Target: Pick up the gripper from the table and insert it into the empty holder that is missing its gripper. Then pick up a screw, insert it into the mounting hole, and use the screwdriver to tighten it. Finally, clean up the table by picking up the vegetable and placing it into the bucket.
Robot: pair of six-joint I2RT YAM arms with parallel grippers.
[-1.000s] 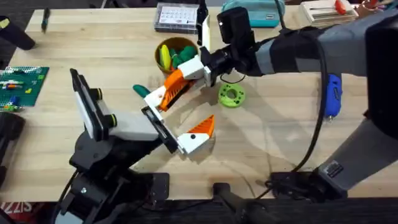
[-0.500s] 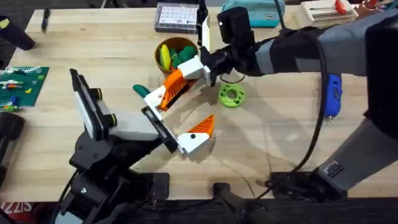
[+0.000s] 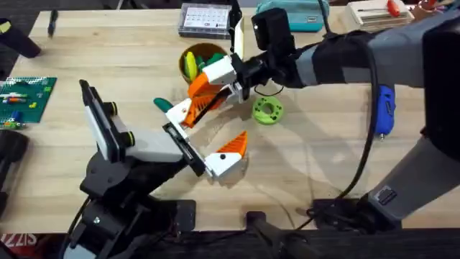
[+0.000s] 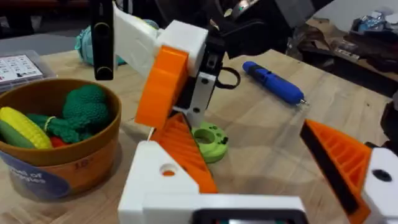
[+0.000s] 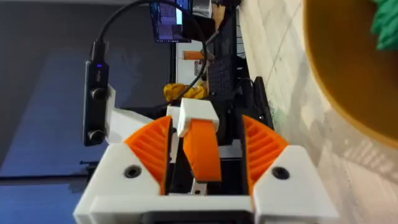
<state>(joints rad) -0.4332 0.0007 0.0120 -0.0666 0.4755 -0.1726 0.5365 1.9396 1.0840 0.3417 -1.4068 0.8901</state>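
Gripper [image 3: 205, 97] in right end effector [image 3: 208, 92], near bucket [image 3: 192, 68] rim

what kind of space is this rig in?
Likely a robotics lab or workshop bench: a wooden table carrying a clear parts organizer box, a blue electric screwdriver and a green circuit board.

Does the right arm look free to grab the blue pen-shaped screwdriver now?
Probably not: the right gripper is open around the orange-tipped white finger piece, though the screwdriver lies uncovered on the table.

Overhead looking down, wrist views close, sharing bucket [image 3: 201, 61]
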